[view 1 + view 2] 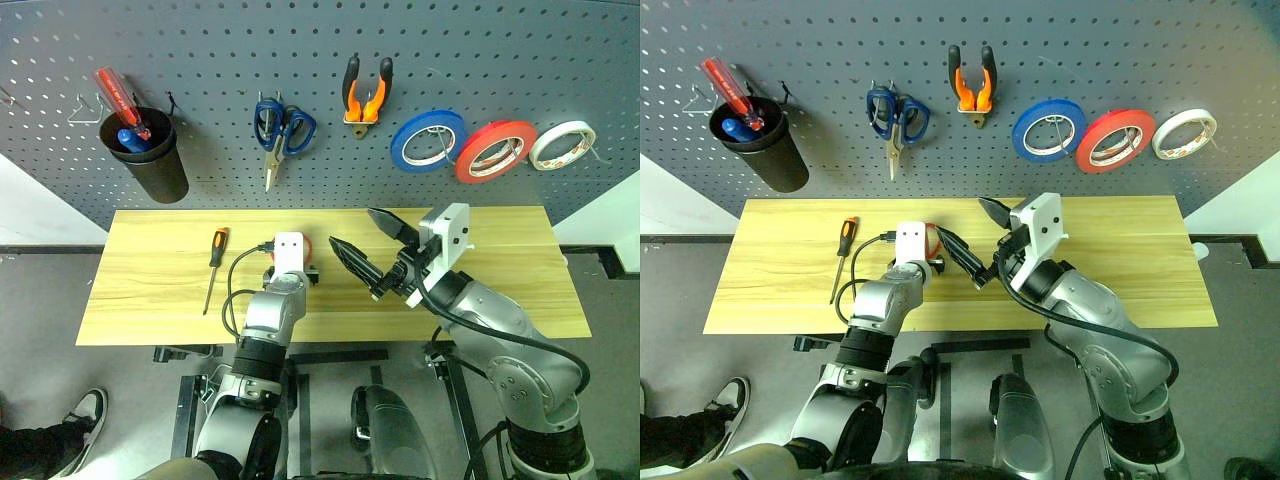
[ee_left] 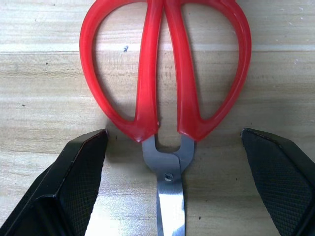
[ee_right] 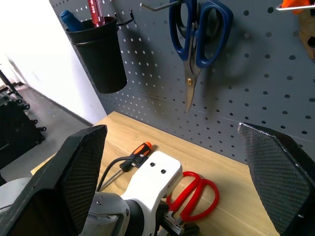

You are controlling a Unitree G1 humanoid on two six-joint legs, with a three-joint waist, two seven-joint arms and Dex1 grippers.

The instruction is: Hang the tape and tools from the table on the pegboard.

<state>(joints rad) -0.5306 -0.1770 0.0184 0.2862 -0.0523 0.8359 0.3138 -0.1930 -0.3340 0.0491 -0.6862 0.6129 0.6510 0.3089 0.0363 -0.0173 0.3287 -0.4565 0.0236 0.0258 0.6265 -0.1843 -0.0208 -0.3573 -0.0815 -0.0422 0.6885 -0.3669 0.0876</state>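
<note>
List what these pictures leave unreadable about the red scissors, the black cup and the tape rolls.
- Red scissors: blade tips cut off by the left wrist view's edge; in the eye views the left gripper covers nearly all of them.
- Black cup: its inside is hidden by its wall, so the lower ends of the tools in it cannot be seen.
- Red tape: its hook on the pegboard is too thin to make out; the blue roll overlaps its edge.

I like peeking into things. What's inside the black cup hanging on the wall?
A red-handled screwdriver and something blue stick up out of the black cup on the pegboard. Their lower ends, and anything at the bottom, are hidden by the cup's wall.
</note>
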